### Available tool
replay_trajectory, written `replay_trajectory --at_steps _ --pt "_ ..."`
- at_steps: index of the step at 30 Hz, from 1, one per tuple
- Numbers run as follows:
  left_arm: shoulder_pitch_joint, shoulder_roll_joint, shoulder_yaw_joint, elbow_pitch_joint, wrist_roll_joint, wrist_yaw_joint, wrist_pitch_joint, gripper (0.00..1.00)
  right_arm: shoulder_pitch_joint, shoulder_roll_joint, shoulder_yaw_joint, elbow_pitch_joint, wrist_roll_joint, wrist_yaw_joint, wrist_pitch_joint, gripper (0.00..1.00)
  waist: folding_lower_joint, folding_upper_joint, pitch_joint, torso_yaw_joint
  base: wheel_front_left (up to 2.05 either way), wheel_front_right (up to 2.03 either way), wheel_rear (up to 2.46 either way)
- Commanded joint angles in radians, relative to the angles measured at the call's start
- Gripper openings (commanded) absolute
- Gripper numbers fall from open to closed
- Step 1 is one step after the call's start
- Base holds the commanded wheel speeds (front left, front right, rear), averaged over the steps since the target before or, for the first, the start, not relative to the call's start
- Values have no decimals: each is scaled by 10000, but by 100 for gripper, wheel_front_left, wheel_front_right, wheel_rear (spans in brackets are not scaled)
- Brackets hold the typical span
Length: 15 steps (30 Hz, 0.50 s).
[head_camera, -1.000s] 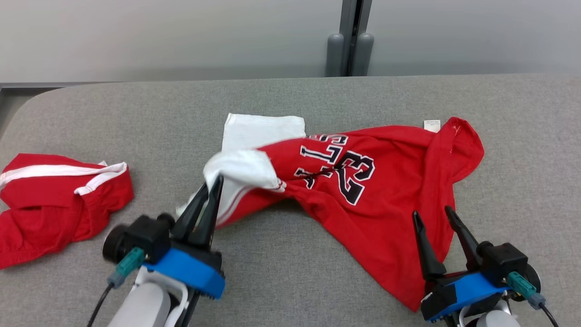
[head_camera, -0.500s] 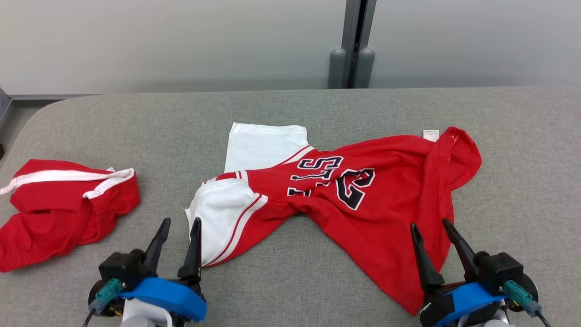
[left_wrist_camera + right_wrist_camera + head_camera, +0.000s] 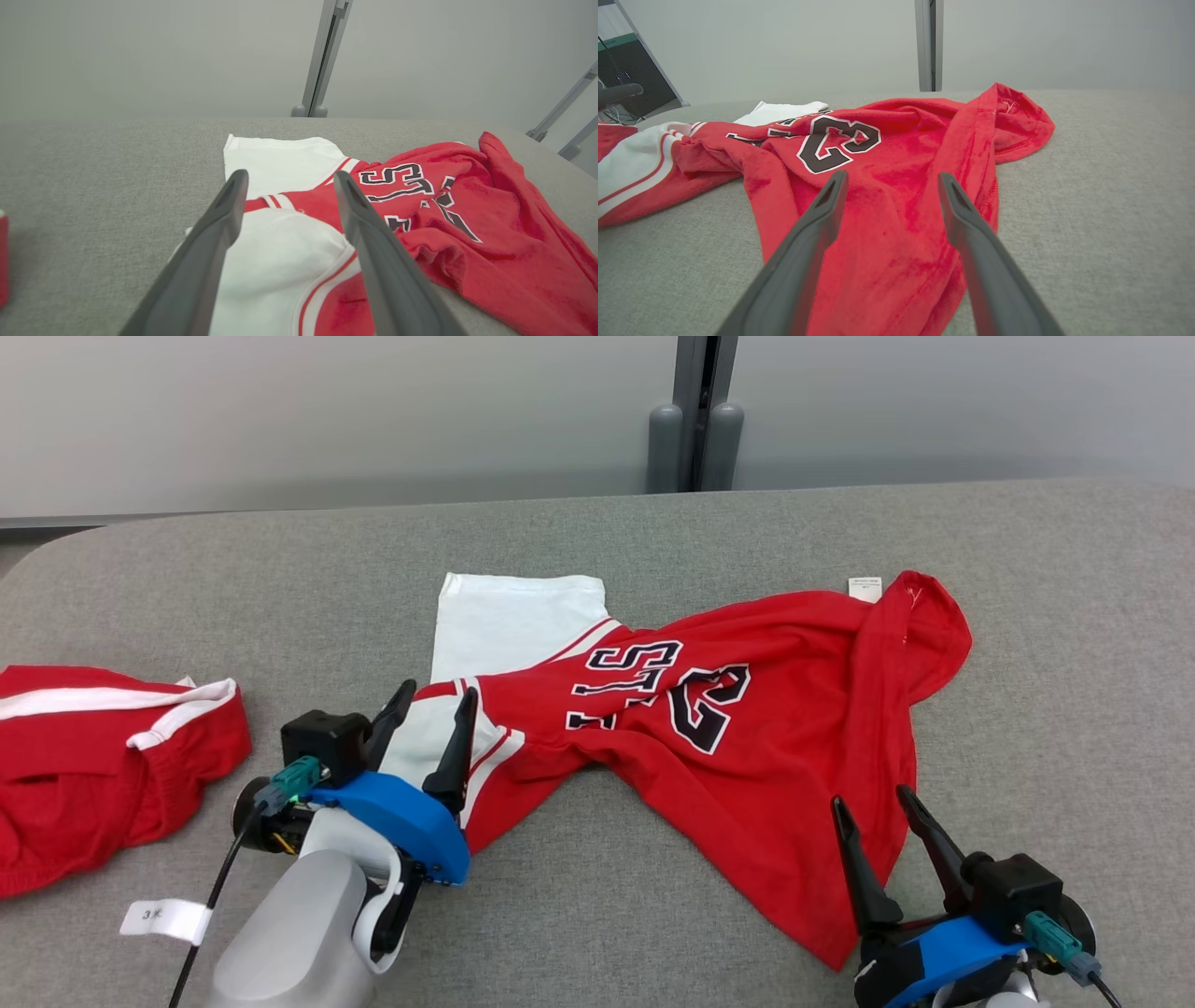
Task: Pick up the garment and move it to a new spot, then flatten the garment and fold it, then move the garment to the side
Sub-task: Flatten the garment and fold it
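Observation:
The garment is a red jersey with white sleeves and a dark "23", lying crumpled across the middle of the grey padded table. My left gripper is open, its fingers straddling the near white sleeve at the jersey's left end without gripping it. The left wrist view shows the left gripper with the sleeve beneath its open jaws. My right gripper stands open at the jersey's near right hem. In the right wrist view the right gripper points over red cloth, holding nothing.
A second red piece with white trim lies at the table's left edge. A small white label hangs by my left forearm. A grey post stands behind the table against the pale wall.
My left gripper let go of the white sleeve, which dropped flat, then drew back and came forward over it again, open. The head camera shifted. The right gripper stayed put.

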Motion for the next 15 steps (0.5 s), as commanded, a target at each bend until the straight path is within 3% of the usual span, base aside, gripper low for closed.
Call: replay_trajectory --at_steps 1,15 --pt "-358 -93 -194 389 -15 -13 190 100 -82 -9 10 27 1 1 -37 100 0 0 37 -17 0 0 0" --pt "-1532 -981 -1089 2338 672 789 698 100 -157 -9 169 343 67 1 -37 100 0 0 68 -38 0 0 0"
